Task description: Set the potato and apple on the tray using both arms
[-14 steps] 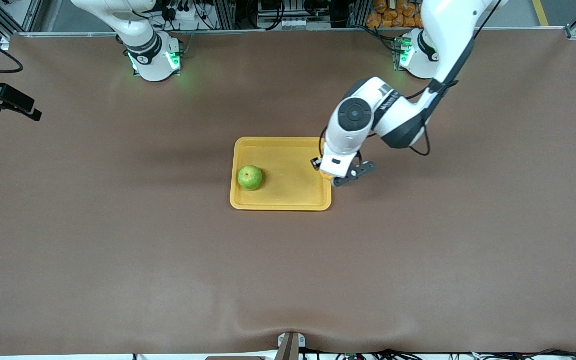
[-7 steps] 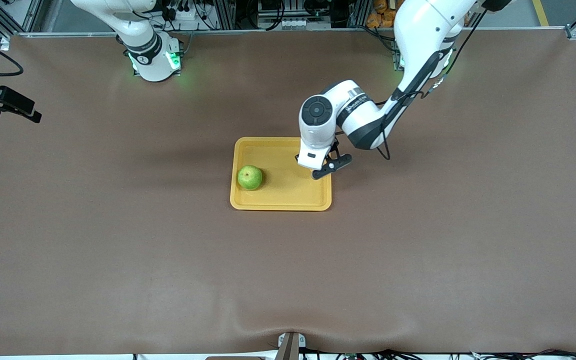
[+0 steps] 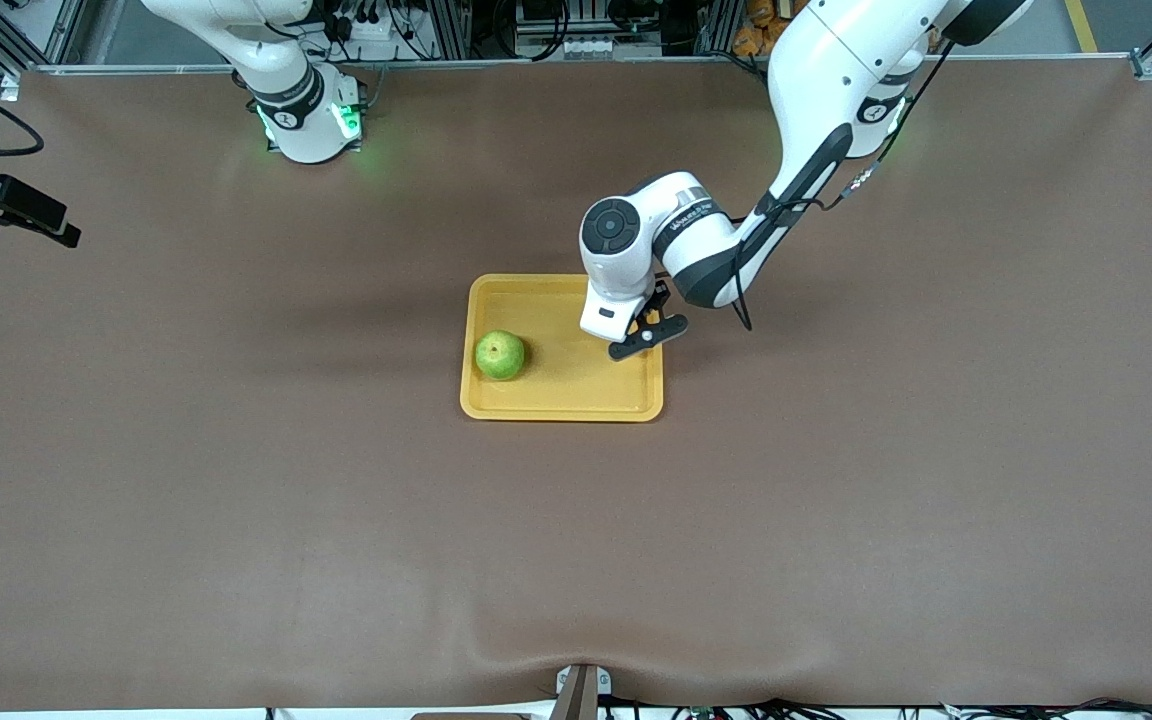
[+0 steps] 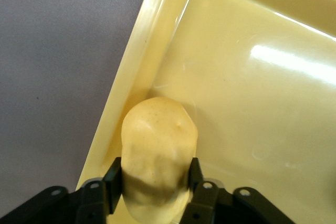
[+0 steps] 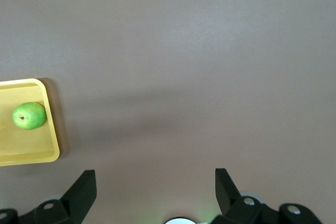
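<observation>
Potato (image 4: 157,156) sits clamped in the left gripper (image 4: 155,182) over the tray (image 3: 536,400), at its end toward the left arm. We see the apple (image 3: 500,355) resting in the tray toward the right arm's end. Our right gripper (image 5: 155,190) waits spread wide above bare table.

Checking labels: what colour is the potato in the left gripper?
Pale yellow potato, clearest in left wrist view.

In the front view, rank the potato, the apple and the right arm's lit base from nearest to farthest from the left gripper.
1. The potato: clamped between the left gripper fingers, over the tray at the left arm's end.
2. The apple: lying in the tray at the right arm's end.
3. The right arm's base: at the table's edge, off the tray.
</observation>
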Robot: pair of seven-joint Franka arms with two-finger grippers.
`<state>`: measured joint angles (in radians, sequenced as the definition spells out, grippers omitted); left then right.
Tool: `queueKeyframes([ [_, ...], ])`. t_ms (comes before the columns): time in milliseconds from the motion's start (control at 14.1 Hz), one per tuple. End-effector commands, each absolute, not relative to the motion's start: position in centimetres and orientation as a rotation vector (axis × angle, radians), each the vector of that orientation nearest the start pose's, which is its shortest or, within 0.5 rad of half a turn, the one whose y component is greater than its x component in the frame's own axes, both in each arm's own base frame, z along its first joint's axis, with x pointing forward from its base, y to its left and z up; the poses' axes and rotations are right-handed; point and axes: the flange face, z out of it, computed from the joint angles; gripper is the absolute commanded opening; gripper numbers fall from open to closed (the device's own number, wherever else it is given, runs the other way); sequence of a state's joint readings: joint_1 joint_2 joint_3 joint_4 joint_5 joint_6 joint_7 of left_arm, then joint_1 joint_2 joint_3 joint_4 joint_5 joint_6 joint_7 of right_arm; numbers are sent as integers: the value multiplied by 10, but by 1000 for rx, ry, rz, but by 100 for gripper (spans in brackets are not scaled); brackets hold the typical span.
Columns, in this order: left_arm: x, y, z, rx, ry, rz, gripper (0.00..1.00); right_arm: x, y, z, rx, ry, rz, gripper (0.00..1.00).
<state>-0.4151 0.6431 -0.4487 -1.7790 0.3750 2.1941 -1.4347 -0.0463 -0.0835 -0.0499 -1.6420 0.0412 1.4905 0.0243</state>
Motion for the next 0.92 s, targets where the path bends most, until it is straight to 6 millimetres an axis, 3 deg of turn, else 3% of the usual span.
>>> queueKeyframes([
  [0, 448, -467, 213, -2934, -583, 31, 100, 520, -47, 634, -3084, 156, 103, 100],
  [71, 449, -467, 215, -2937, -585, 27, 100, 521, -41, 634, -3087, 131, 101, 100],
  [213, 463, -459, 244, -2932, -608, -14, 100, 521, -21, 643, -3124, 73, 79, 100],
  [355, 491, -441, 298, -2894, -655, -44, 100, 521, -20, 643, -3139, 84, 80, 100],
  [497, 521, -420, 354, -2865, -583, 7, 100, 522, -21, 643, -3138, 132, 77, 100],
  [710, 569, -357, 438, -2916, -567, 63, 100, 522, -20, 644, -3127, 247, 75, 100],
  [852, 585, -309, 484, -2982, -544, 35, 100, 521, -19, 644, -3117, 281, 78, 100],
])
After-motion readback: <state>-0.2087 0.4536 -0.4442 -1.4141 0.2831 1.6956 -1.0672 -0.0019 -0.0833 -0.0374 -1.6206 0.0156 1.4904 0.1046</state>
